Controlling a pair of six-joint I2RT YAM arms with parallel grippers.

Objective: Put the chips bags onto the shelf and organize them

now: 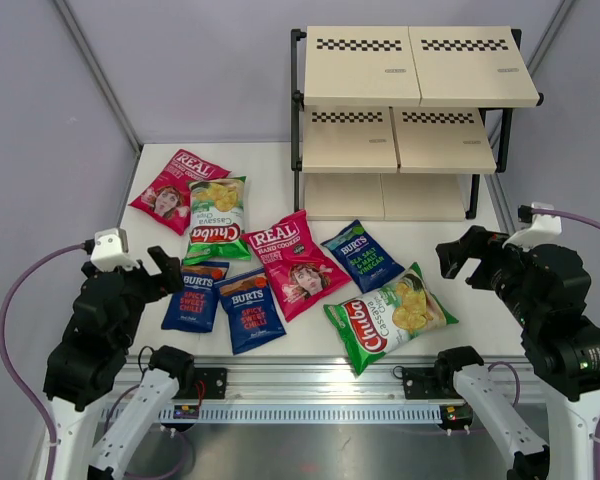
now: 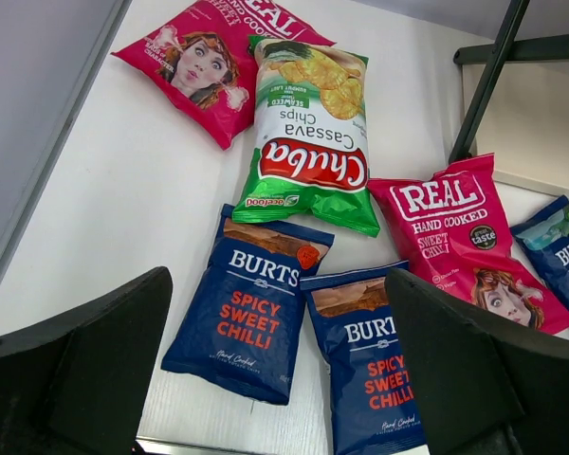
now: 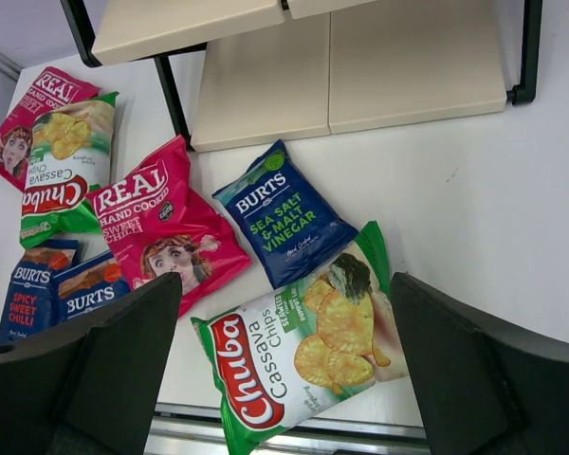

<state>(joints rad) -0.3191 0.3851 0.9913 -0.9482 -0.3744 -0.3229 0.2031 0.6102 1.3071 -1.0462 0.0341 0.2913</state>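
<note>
Several chips bags lie flat on the white table. A pink REAL bag point(image 1: 175, 188) and a green Chuba bag point(image 1: 218, 220) are at the back left. Two dark blue BURTS bags point(image 1: 196, 296) point(image 1: 251, 310) lie near the front left, under my open left gripper point(image 1: 165, 272) point(image 2: 277, 284). A second REAL bag point(image 1: 295, 262) and a BURTS sea salt bag point(image 1: 360, 255) sit mid-table. Another Chuba bag point(image 3: 308, 351) lies below my open right gripper point(image 1: 460, 258) point(image 3: 284, 284). The shelf point(image 1: 410, 100) stands at the back right, and no bag shows on its boards.
A metal rail point(image 1: 310, 385) runs along the table's near edge between the arm bases. Pale enclosure walls close the left, right and back sides. The shelf's black legs point(image 3: 175, 104) stand just behind the middle bags.
</note>
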